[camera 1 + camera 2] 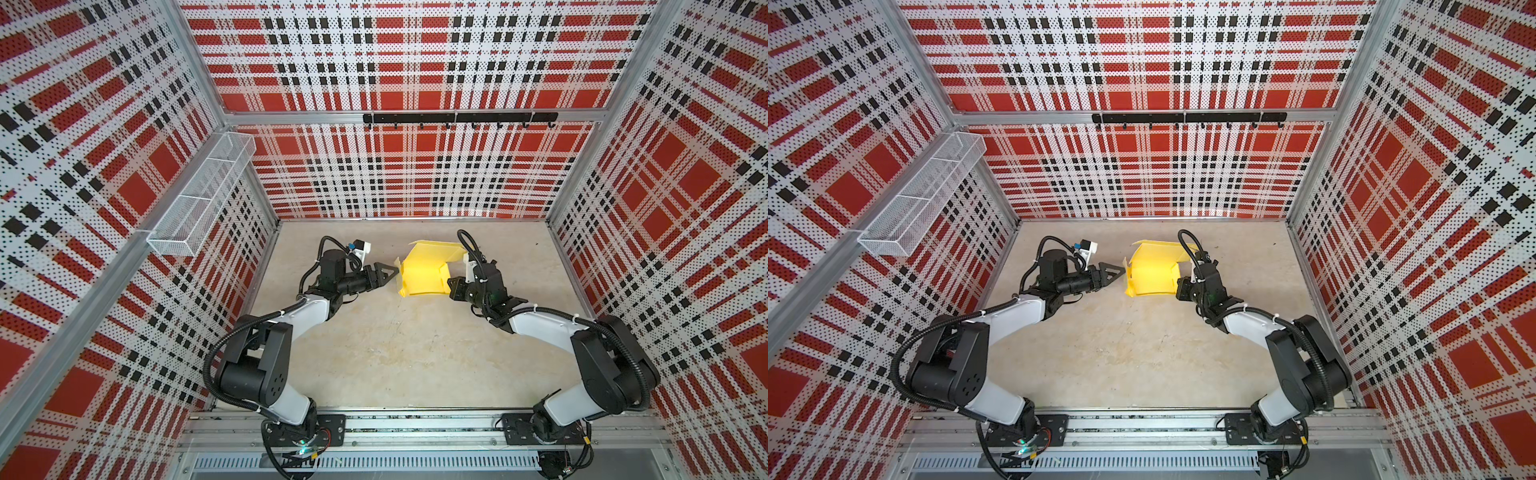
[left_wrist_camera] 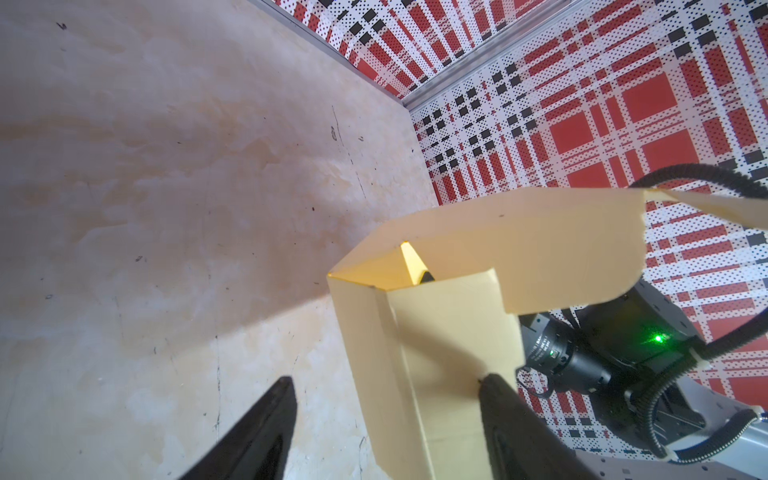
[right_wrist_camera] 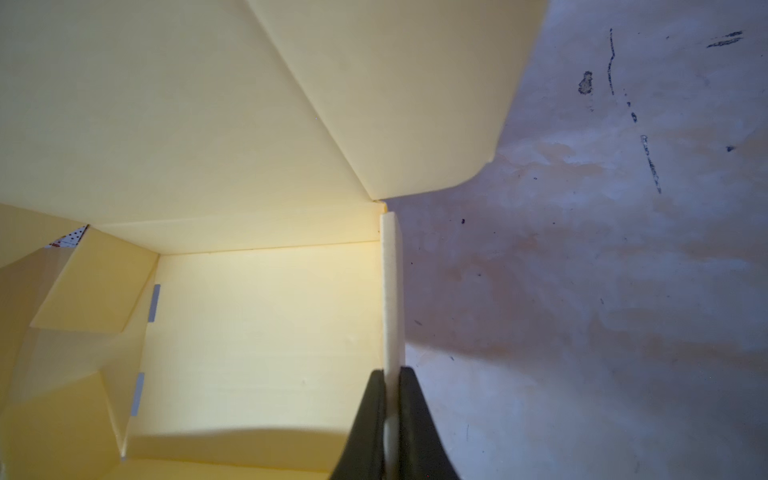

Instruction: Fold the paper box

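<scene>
Paper box (image 1: 424, 274): pale yellow card, part-folded, walls half raised, held up off the table (image 1: 395, 353) between both arms. Right gripper (image 3: 390, 376) clenched on one side wall's edge, likely to steady it. Left gripper (image 2: 386, 378) unclenched, jaws apart astride the opposite wall; contact unclear.

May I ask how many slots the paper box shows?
2: one slot and another along the paper box's floor crease, opposite the wall the right gripper pinches; others may be hidden.
</scene>
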You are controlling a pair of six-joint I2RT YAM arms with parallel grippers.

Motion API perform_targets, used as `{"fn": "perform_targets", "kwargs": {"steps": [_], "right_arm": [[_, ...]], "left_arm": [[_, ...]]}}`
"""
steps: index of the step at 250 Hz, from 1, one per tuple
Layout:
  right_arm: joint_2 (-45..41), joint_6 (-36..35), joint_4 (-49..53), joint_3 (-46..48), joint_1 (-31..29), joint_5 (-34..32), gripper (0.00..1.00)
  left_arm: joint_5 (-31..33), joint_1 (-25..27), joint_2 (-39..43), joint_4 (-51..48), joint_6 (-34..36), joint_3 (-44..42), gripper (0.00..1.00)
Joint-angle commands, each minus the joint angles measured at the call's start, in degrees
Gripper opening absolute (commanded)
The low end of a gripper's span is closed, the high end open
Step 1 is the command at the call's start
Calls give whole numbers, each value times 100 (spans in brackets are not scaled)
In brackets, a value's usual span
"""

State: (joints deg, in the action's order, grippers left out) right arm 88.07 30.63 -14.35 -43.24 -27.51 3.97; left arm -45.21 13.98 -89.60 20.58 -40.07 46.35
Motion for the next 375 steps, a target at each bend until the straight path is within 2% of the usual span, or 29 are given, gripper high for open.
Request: {"fn": "perform_targets", "kwargs": {"steps": [1, 45, 94, 124, 165, 181, 198, 226, 243, 291, 324, 375], "right_arm": [[-27, -32, -299, -193, 31, 61, 11], [-45, -13, -288, -160, 9, 61, 10], [-141, -52, -233, -143, 4, 9, 10], [-211, -113, -176, -148, 7, -54, 10], [-220, -119, -147, -162, 6, -54, 10], [-215, -126, -145, -158, 6, -54, 10], [-212, -126, -145, -134, 8, -54, 10], [-264, -144, -108, -90, 9, -97, 10], [-295, -158, -96, -77, 9, -107, 10], [-248, -190, -59, -181, 9, -72, 10], [-220, -161, -94, -201, 6, -54, 10], [-273, -172, -63, -174, 15, -72, 10]], "left_arm": [[1, 109, 25, 188, -20, 50, 74], [136, 224, -39, 88, 9, 57, 73], [695, 227, -66, -757, 340, 179, 62], [884, 183, -49, -884, 457, 120, 55], [917, 209, -42, -948, 524, 111, 52], [838, 187, -17, -955, 464, 133, 52], [578, 112, 58, -826, 295, 150, 57], [-91, -165, 254, 39, -208, 4, 67], [-237, -301, 364, 362, -405, -113, 71], [-395, -146, 367, 523, -267, -161, 81], [-350, -95, 334, 519, -255, -215, 81], [-277, -203, 373, 522, -214, -343, 74]]}}
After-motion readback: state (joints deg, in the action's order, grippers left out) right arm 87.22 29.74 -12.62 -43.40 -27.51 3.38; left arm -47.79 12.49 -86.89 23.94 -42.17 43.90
